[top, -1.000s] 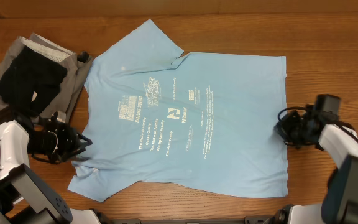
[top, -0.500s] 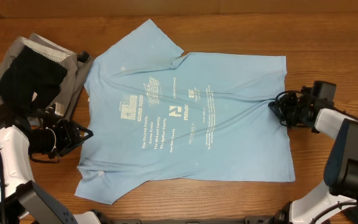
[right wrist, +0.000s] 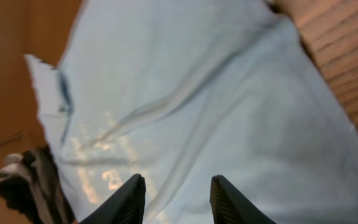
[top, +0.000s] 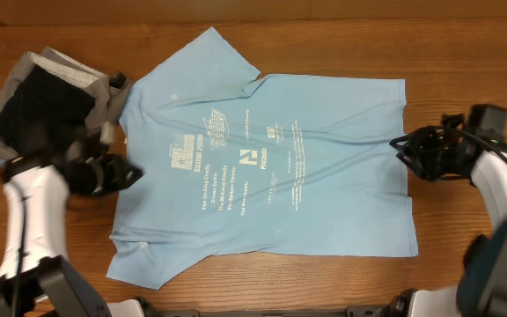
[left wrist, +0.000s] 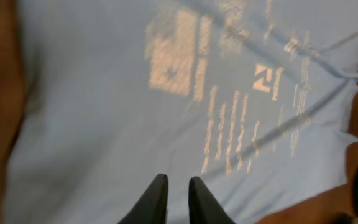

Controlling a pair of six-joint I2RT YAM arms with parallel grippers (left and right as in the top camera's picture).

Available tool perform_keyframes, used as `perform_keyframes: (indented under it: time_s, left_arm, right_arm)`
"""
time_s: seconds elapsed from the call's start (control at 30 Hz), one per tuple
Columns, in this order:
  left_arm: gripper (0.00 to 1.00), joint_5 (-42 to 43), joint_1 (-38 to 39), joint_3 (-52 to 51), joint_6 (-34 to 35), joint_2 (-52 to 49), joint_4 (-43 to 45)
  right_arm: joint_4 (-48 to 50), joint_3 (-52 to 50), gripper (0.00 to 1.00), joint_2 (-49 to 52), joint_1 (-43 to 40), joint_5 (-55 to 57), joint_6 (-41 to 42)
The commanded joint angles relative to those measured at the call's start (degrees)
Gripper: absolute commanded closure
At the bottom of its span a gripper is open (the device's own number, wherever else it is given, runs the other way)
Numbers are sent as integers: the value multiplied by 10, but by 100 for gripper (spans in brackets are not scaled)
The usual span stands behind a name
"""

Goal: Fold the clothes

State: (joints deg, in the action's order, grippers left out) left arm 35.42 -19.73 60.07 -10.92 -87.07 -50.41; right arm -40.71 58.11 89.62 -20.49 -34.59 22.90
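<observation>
Check the left gripper (left wrist: 178, 200) first. Its jaws stand almost closed with only a slim gap, and no cloth shows pinched between them. The right gripper (right wrist: 176, 199) has its jaws parted and empty.

Directly ahead of both sets of jaws lies the T-shirt (top: 341, 220), spread flat on the worktop (top: 465, 53) with the print up. Its hem end lies just ahead of the right jaws and its collar end just ahead of the left jaws, so it spans the space between them.

Treat spreading as complete and the first fold as not yet begun. The next move probably calls for closing each pair of jaws on one edge of the cloth, then carrying that side over the middle.

The T-shirt is thin, soft and light blue. Shallow creases run from the right jaws toward the white lettering (top: 236, 167), and the hem edge is slightly wavy. The worktop is smooth brown wood.

Behind the left jaws and off to one side, the black and grey garments (top: 47, 106) form a soft, crumpled heap. Whether it touches the T-shirt cannot be told.
</observation>
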Motion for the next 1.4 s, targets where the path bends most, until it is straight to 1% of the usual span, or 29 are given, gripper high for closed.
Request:
perform_keyframes:
  time_s: [0.0,0.07,0.1,0.17,0.23,0.4,0.5,0.57,0.63,0.67,0.73,0.8,0.9,0.93,0.97,1.03,1.07,1.13,1.17,1.23,1.37]
  left_arm:
    - [90,-56,102,8,16,-8,58]
    - [92,-130,170,8,37,-31,127]
    - [93,-150,191,8,37,-44,150]
    - [94,-174,216,8,37,-78,188]
    - [94,-180,229,8,36,-118,224]
    - [96,-178,231,8,37,-204,287]
    - [96,-196,229,9,37,-250,325]
    - [96,-221,227,9,42,-271,341]
    - [96,-265,225,9,56,-288,355]
    - [96,-309,223,10,76,-296,362]
    - [96,-346,214,20,99,-297,362]
    - [96,-333,200,43,105,-297,351]
    - [96,-285,187,94,104,-297,299]
    - [95,-271,186,108,101,-297,281]
    - [91,-245,185,133,87,-297,251]
    - [84,-228,188,160,74,-297,216]
    - [82,-220,190,174,74,-297,196]
    - [77,-191,194,201,69,-293,155]
    - [76,-175,195,211,65,-288,137]
    - [73,-147,198,235,62,-278,100]
    - [71,-111,198,286,60,-243,30]
  right_arm:
    - [-35,19,62,-76,2,-11,-21]
    - [-76,19,62,-118,3,-11,-22]
    - [-89,19,62,-131,3,-11,-22]
    - [-107,19,62,-149,3,-11,-22]
    - [-121,19,62,-160,3,-11,-25]
    - [-138,19,62,-162,3,-11,-35]
    - [-139,19,62,-162,3,-11,-37]
    - [-139,19,62,-162,3,-9,-37]
    - [-139,19,62,-162,7,5,-37]
    - [-139,19,62,-162,16,25,-37]
    - [-133,19,58,-158,35,65,-37]
    - [-122,19,52,-146,60,113,-36]
    - [-81,19,45,-113,99,161,-36]
    - [-60,19,44,-101,107,176,-34]
    - [-25,19,44,-79,114,185,-32]
    - [38,19,50,-41,115,185,-27]
    - [64,19,59,-24,115,185,-23]
    - [124,19,73,17,115,182,-3]
    - [146,19,78,35,115,180,2]
    - [197,19,83,73,116,166,16]
    - [290,19,85,151,124,146,27]
